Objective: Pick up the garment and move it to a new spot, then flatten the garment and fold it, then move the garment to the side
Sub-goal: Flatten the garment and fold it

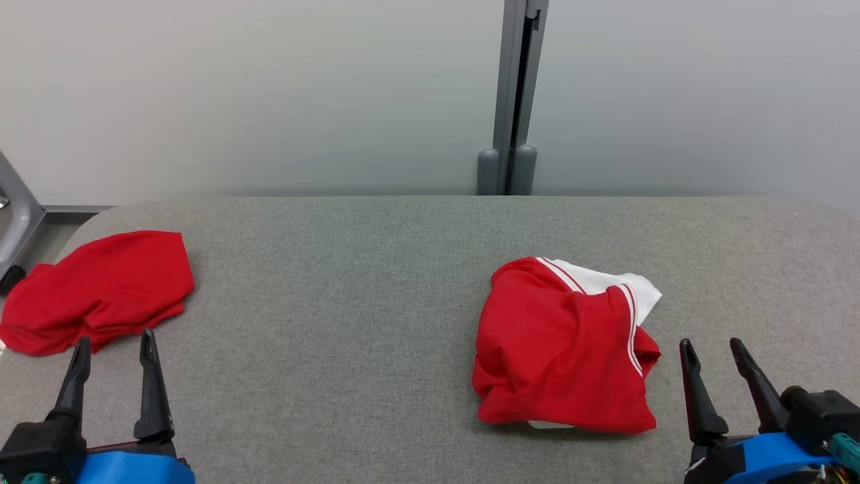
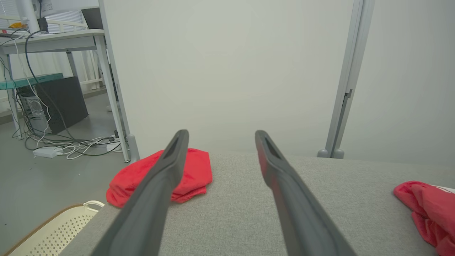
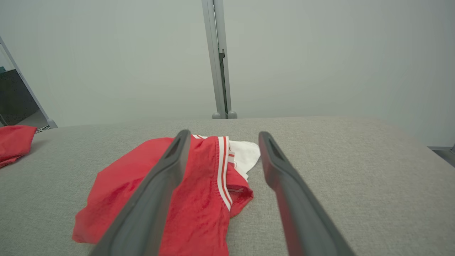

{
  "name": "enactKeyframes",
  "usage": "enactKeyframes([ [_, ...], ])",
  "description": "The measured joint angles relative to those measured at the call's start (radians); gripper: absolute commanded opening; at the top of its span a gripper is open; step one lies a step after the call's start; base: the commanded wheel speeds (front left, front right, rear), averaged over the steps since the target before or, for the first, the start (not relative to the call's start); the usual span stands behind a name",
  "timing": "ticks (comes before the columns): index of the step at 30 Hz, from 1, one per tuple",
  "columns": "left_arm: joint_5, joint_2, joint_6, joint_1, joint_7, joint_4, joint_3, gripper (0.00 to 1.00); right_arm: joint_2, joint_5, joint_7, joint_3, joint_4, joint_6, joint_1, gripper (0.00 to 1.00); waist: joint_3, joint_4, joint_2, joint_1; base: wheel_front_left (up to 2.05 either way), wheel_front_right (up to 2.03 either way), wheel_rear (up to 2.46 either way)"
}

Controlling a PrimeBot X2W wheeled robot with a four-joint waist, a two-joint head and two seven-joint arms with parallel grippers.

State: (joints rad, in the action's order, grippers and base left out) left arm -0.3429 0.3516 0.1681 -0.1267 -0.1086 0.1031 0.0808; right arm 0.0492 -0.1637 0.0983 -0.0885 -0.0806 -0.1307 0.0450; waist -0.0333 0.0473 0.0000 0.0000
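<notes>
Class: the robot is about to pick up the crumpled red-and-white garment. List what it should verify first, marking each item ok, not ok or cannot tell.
1. The right gripper is open and empty: ok.
2. The left gripper is open and empty: ok.
3. The red-and-white garment has nothing lying on it: ok.
4. It lies flat: not ok, it is bunched.
5. Bare table lies between it and the plain red garment for a new spot: ok.
6. Which edge is hem or collar: cannot tell.

The head camera looks steeply down over the grey fabric-covered table (image 1: pixel 376 269) toward the upright grey metal post (image 1: pixel 514 101). Both wrist cameras sit low, facing that post, the left from further left. All share the crumpled red-and-white garment (image 1: pixel 564 349).
</notes>
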Motion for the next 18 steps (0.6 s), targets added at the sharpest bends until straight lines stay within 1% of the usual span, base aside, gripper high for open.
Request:
enactKeyframes([
  [7,0.0,0.006,0.003,-0.004,0.0,0.002,0.003,1.0,0.0,0.0,-0.013,0.002,-0.005,0.0,0.001,1.0,-0.001,-0.001,0.0,0.0,0.0,0.0,0.0],
  [10,0.0,0.006,0.005,-0.005,0.0,0.006,0.003,1.0,0.0,0.015,-0.022,0.023,-0.007,0.0,-0.008,1.0,0.008,-0.004,0.0,0.0,0.0,0.0,0.0],
  [14,0.0,0.006,0.007,-0.003,-0.003,0.004,0.008,1.0,0.028,0.031,-0.032,0.058,-0.012,0.0,-0.102,1.0,0.019,-0.004,0.0,0.0,0.0,0.0,0.0],
  [18,0.0,0.002,0.006,0.012,-0.009,-0.002,0.023,1.0,0.055,0.03,-0.045,0.082,-0.073,0.0,-0.168,1.0,0.032,0.001,0.0,0.0,0.0,0.0,0.0],
])
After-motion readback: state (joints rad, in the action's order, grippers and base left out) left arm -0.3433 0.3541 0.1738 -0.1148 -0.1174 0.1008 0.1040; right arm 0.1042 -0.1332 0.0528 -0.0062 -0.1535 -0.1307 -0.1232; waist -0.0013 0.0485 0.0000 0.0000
